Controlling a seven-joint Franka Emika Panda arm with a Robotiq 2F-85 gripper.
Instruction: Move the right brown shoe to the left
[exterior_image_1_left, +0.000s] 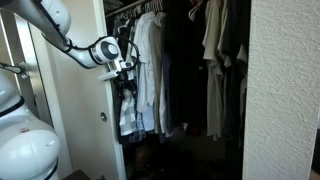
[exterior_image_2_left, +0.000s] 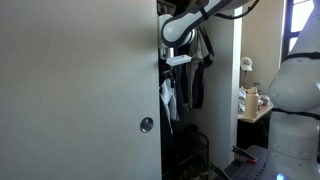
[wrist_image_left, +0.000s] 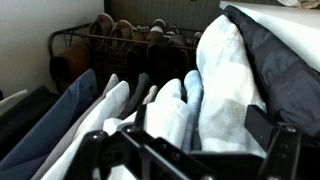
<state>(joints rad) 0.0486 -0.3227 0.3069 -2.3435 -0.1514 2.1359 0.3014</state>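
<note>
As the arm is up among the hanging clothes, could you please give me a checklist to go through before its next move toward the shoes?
1. Shoe rack in sight: ok, at the top of the wrist view.
2. Right brown shoe picked out: cannot tell; the shoes on the rack are too small to tell apart.
3. Path to the rack: not ok; hanging clothes lie between it and the gripper.
4. Gripper open and empty: ok; jaws apart, nothing held.
5. Height: not ok; both exterior views show the gripper up at the middle of the hanging clothes.
6. Free room left of the shoe: cannot tell.
</note>
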